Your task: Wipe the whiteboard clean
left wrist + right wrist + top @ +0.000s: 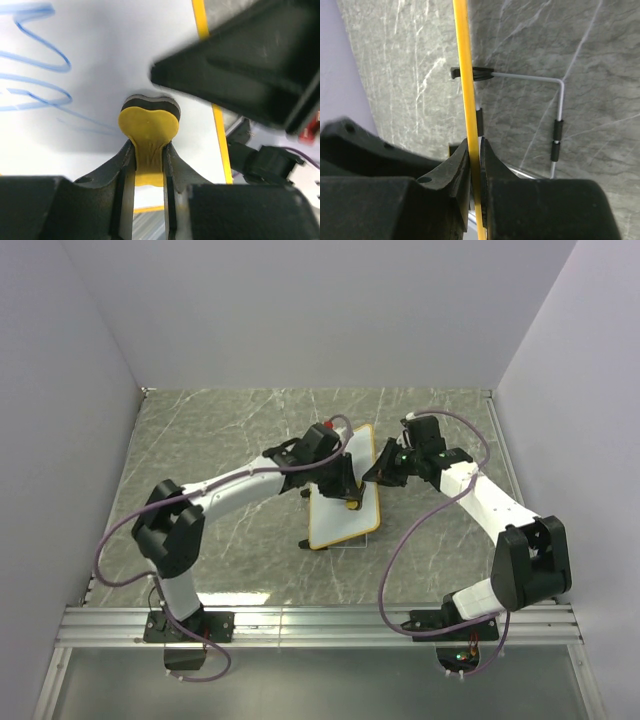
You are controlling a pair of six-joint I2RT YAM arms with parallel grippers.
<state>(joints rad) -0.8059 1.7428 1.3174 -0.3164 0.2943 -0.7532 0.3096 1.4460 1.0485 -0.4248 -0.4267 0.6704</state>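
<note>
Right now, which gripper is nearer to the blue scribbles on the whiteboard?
Left. The left gripper holds the yellow eraser against the whiteboard face, right beside the blue scribbles. The right gripper is clamped on the board's yellow-orange frame, off the writing surface.

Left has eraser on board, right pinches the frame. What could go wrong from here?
The left gripper holds the eraser only by its narrow waist; wiping pressure could twist it loose. The right gripper clamps the whiteboard only by its thin frame, so a hard stroke might slip or tip it.
</note>
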